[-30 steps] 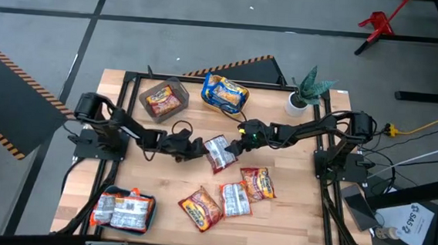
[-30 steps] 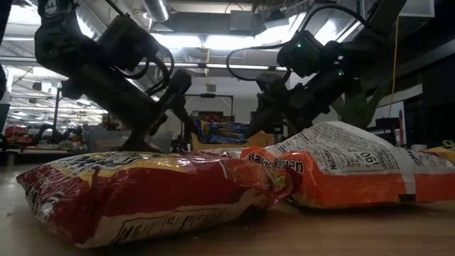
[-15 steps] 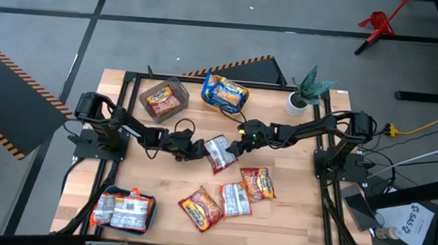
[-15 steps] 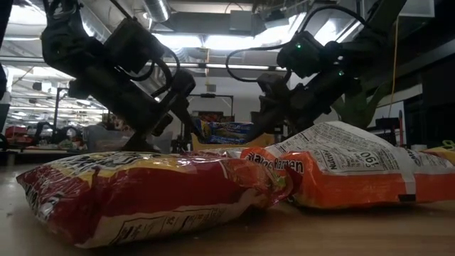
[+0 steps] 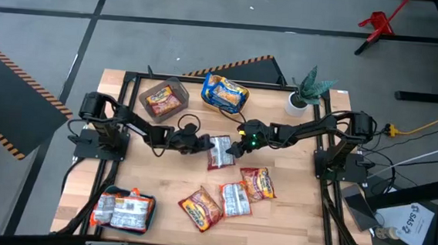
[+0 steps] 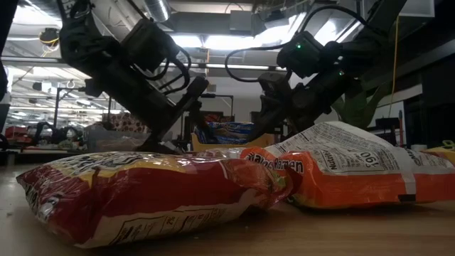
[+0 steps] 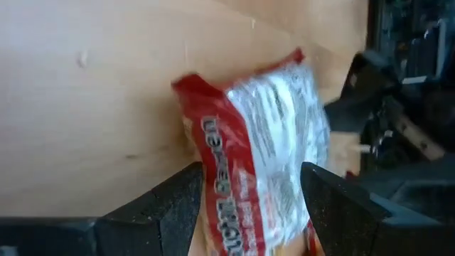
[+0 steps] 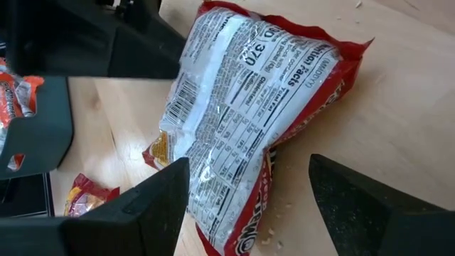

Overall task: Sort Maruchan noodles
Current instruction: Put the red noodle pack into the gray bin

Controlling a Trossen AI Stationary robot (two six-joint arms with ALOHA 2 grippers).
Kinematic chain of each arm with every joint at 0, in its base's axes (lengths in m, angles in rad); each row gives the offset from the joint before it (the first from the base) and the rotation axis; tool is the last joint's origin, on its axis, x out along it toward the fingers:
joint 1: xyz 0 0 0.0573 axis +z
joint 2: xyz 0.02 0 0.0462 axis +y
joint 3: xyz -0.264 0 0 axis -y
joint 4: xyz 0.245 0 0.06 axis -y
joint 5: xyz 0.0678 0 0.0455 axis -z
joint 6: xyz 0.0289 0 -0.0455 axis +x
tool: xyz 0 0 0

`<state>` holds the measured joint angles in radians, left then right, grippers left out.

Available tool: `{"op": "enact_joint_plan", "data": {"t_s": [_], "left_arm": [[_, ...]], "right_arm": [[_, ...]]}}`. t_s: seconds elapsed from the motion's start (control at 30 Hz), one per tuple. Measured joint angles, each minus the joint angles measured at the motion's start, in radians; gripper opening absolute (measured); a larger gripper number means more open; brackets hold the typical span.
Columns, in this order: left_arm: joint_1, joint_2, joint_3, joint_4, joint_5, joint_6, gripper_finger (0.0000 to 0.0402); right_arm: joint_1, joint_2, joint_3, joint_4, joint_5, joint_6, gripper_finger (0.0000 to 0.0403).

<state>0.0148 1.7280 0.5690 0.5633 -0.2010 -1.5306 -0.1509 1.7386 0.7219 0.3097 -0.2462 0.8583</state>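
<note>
A silver-white noodle packet with red edges is at the table's middle, between both grippers. My left gripper comes at it from the table's left and is shut on it. My right gripper comes from the right. It is open, with its fingers on either side of the packet's near end. Three more packets lie flat on the table toward the near edge. My left gripper pinches the packet's end nearest to it between its two fingers, one on each long side. The fingers slant down from the table's left and lie along the packet. The packet is tipped up on its edge; whether it is clear of the table is hidden. My right gripper has one finger close against the packet's edge, and I cannot tell whether it touches. The other finger stands clear of the packet.
At the far side stand a grey bin with an orange-red packet and a yellow bin with blue-yellow ones. A teal bin with silver-white packets sits near left. A potted plant is far right.
My left gripper has risen a little, moved toward the table's right and far side, and rolled, still shut on the packet. The packet has turned and tipped with it, shifting slightly toward the far edge.
</note>
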Motion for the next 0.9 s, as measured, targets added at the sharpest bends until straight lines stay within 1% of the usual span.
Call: {"op": "enact_joint_plan", "data": {"t_s": [0.13, 0.2, 0.27, 0.37, 0.53, 0.67, 0.8, 0.9], "left_arm": [[0.014, -0.006, 0.004, -0.117, 0.091, -0.019, 0.0232], [0.016, -0.009, 0.010, -0.166, 0.110, -0.058, 0.0231], [0.006, -0.009, 0.008, -0.172, 0.081, -0.093, 0.0231], [0.001, -0.007, 0.005, -0.138, 0.027, -0.110, 0.0231], [0.007, -0.007, 0.034, -0.210, 0.024, -0.112, 0.0231], [0.007, -0.007, 0.035, -0.213, 0.017, -0.104, 0.0231], [0.007, -0.007, 0.035, -0.214, 0.014, -0.104, 0.0231], [0.003, -0.006, 0.034, -0.211, -0.009, -0.110, 0.0231]], "right_arm": [[0.000, 0.000, 0.000, 0.000, 0.000, -0.002, 0.0271], [0.000, 0.000, 0.000, 0.000, 0.000, -0.003, 0.0271], [0.000, 0.000, 0.000, 0.000, 0.000, -0.002, 0.0271], [0.000, 0.000, 0.000, -0.001, 0.004, -0.002, 0.0271], [0.000, 0.000, 0.000, 0.001, 0.031, -0.002, 0.0271], [0.000, 0.000, 0.000, 0.008, 0.053, -0.001, 0.0271], [0.001, 0.011, 0.006, 0.061, 0.049, 0.012, 0.0271], [0.001, 0.032, 0.028, 0.054, 0.041, 0.021, 0.0271]]}}
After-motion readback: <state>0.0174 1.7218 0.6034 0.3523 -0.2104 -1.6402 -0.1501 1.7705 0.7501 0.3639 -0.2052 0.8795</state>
